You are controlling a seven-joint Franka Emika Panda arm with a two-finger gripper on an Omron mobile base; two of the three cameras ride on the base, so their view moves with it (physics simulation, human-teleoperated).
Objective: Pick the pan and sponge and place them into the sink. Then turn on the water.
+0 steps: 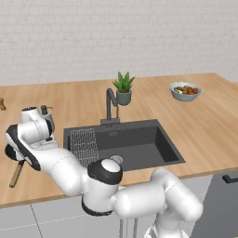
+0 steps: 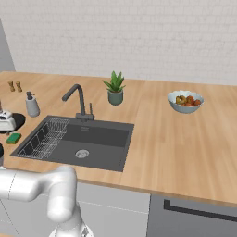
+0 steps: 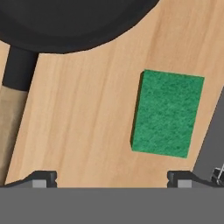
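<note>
The black pan (image 3: 74,22) lies on the wooden counter left of the sink (image 1: 139,142), its wooden handle (image 3: 11,113) running down the left of the hand view. The green sponge (image 3: 168,113) rests flat on the counter between the pan and the sink's edge; in the right base view the sponge (image 2: 13,138) sits just in front of the pan (image 2: 19,118). My gripper (image 3: 113,180) hovers above the bare wood beside the sponge, open, its fingertips (image 3: 43,178) wide apart with nothing between them. No stream falls from the dark faucet (image 2: 76,97).
A wire rack (image 2: 44,138) fills the sink's left part. A grey soap dispenser (image 2: 31,104) stands behind the pan, with two small shakers (image 2: 15,86) farther back. A potted plant (image 1: 123,88) and a bowl of food (image 1: 185,91) stand behind and to the right of the sink.
</note>
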